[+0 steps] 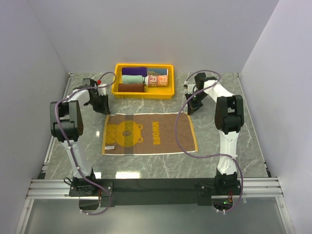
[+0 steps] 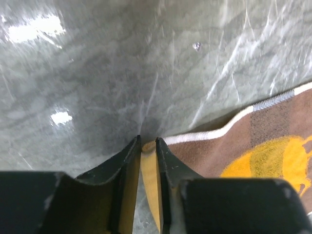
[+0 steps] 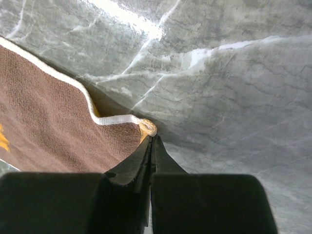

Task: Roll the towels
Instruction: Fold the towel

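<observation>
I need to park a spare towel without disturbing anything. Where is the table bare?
Bare table: the strip between the arm bases and the brown towel, and the margin right of the right arm. Crowded: the gap between the yellow tray and towel, where the left gripper and right gripper sit at its far corners.

Overhead, two wrist close-ups sharing towel [image 1: 148, 134]

the flat brown cloth towel [image 1: 148, 134] bears yellow letters reading "brown", just right of its yellow bear face [image 1: 126, 132]. letters on a rolled towel [image 1: 157, 78] far beyond the bear are unreadable.
</observation>
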Action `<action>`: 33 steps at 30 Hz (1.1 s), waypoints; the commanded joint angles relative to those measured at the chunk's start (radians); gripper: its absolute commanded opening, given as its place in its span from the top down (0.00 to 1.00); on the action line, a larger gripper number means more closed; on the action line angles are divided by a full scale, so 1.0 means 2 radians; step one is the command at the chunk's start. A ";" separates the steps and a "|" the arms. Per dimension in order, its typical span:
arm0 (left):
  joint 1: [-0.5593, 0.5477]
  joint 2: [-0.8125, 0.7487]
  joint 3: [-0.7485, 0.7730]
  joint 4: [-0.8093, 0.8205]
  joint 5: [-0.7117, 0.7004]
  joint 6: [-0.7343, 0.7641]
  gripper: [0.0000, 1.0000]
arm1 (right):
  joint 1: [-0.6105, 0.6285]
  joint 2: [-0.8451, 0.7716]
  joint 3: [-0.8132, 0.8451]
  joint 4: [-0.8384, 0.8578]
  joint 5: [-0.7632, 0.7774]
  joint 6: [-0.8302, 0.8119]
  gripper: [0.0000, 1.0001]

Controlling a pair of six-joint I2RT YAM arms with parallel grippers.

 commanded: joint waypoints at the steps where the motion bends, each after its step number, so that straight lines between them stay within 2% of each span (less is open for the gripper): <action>1: -0.002 0.023 0.016 0.003 -0.024 -0.001 0.75 | 0.001 -0.009 0.022 -0.007 -0.006 -0.007 1.00; 2: -0.002 0.023 0.017 0.003 -0.021 -0.001 0.76 | 0.000 -0.006 0.024 -0.008 -0.006 -0.007 1.00; 5: -0.003 0.026 0.020 -0.004 -0.004 0.009 0.90 | -0.001 -0.006 0.031 -0.008 -0.006 -0.005 1.00; 6: -0.003 0.029 0.025 -0.014 0.002 0.014 0.98 | -0.003 -0.005 0.036 -0.009 -0.007 -0.005 1.00; 9: -0.002 0.029 0.035 -0.033 0.012 0.021 0.99 | -0.005 0.000 0.050 -0.017 -0.008 -0.008 1.00; 11: -0.002 0.026 0.035 -0.037 0.009 0.021 0.93 | -0.007 0.002 0.053 -0.022 -0.008 -0.010 1.00; 12: -0.002 0.022 0.031 -0.037 0.006 0.021 0.80 | -0.006 0.002 0.052 -0.022 -0.008 -0.010 1.00; 15: 0.003 0.010 0.018 -0.030 -0.004 0.018 0.65 | -0.006 0.000 0.045 -0.021 -0.010 -0.011 1.00; 17: 0.006 0.006 0.014 -0.028 -0.012 0.018 0.62 | -0.007 -0.001 0.042 -0.018 -0.009 -0.011 1.00; 27: 0.026 -0.003 0.001 -0.034 -0.037 0.037 0.66 | -0.007 -0.003 0.030 -0.016 -0.007 -0.014 1.00; 33: 0.021 -0.006 -0.012 -0.042 -0.011 0.046 0.68 | -0.008 -0.004 0.028 -0.015 -0.008 -0.014 1.00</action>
